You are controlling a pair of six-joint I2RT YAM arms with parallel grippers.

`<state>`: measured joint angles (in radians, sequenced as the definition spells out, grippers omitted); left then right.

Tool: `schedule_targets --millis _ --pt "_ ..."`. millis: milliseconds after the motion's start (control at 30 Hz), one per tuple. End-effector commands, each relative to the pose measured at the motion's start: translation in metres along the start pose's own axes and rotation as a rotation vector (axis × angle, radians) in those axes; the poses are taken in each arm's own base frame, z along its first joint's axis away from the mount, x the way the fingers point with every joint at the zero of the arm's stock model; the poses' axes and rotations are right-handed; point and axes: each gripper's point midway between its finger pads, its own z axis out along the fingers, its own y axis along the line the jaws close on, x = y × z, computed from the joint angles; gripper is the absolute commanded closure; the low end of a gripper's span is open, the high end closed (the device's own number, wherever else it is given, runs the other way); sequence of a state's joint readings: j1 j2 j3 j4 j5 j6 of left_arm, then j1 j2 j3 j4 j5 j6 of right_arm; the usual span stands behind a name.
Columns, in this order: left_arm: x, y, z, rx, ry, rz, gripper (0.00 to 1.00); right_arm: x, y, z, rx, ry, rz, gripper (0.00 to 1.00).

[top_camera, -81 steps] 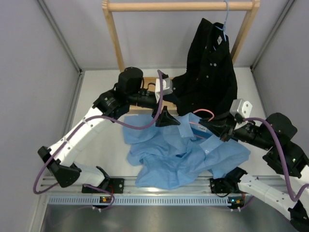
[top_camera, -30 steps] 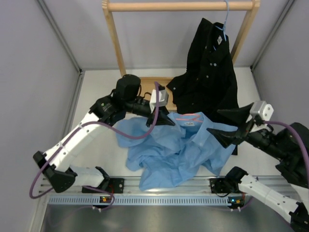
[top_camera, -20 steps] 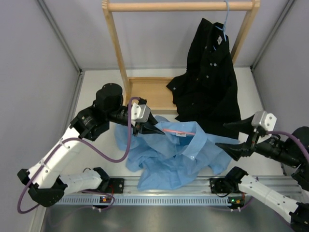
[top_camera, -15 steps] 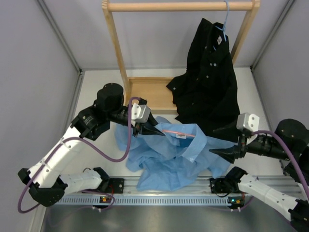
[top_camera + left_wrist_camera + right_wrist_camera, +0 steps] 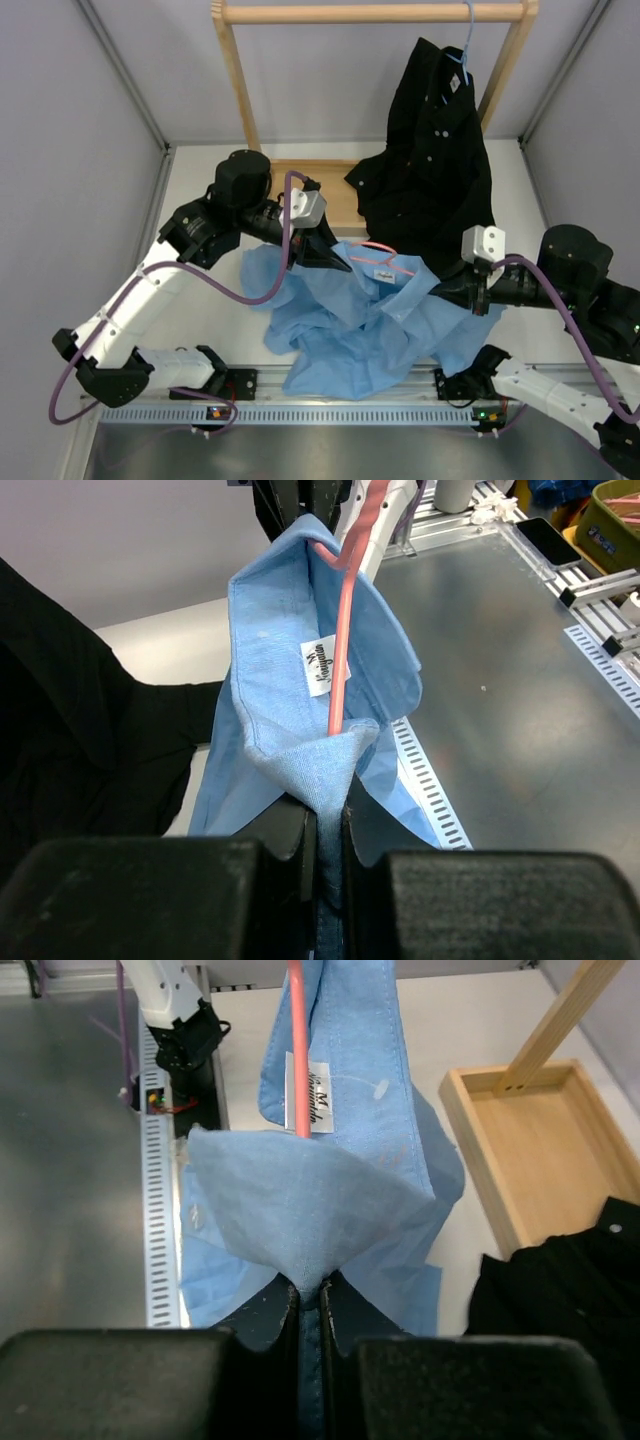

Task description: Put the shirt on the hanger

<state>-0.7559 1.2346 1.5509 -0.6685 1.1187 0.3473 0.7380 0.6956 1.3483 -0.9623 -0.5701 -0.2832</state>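
**Both grippers pinch the shirt collar, hanger inside it**

The shirt lies crumpled on the table in front of the rack. Its collar end is nearest the rack's tray and raised off the heap. The left gripper, in front of the tray, has its jaws pressed together on a fold of collar cloth, which the left wrist view shows squeezed between them. The right gripper, in front of the black shirt hanging from the rack's right end, is likewise clamped on a collar corner. The hanger sits inside the held collar, in front of the tray. Its pink wire passes the white label in both wrist views, and a loop shows above the cloth from overhead. How far it reaches into the shoulders cannot be told
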Motion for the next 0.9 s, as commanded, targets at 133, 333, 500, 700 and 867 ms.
schedule_targets --millis 133,333,500,700,867 --pt "-0.034 0.047 -0.023 -0.276 -0.008 -0.011 0.98 -0.027 -0.019 -0.016 0.161 -0.142 -0.072 1.0" --pt "-0.059 0.074 -0.045 -0.505 -0.057 -0.011 0.35 -0.058 -0.043 -0.042 0.368 -0.313 -0.059 1.0" --pt "-0.097 0.097 -0.105 -0.909 -0.19 0.015 0.02 -0.074 -0.057 -0.049 0.438 -0.328 -0.042 1.0" --pt "-0.086 0.103 -0.217 -1.539 -0.283 -0.098 0.02 -0.097 -0.112 -0.054 0.681 -0.325 0.073 1.0" --pt "-0.051 0.084 -0.238 -1.651 -0.244 -0.153 0.02 -0.134 -0.155 -0.061 0.858 -0.364 0.143 1.0"
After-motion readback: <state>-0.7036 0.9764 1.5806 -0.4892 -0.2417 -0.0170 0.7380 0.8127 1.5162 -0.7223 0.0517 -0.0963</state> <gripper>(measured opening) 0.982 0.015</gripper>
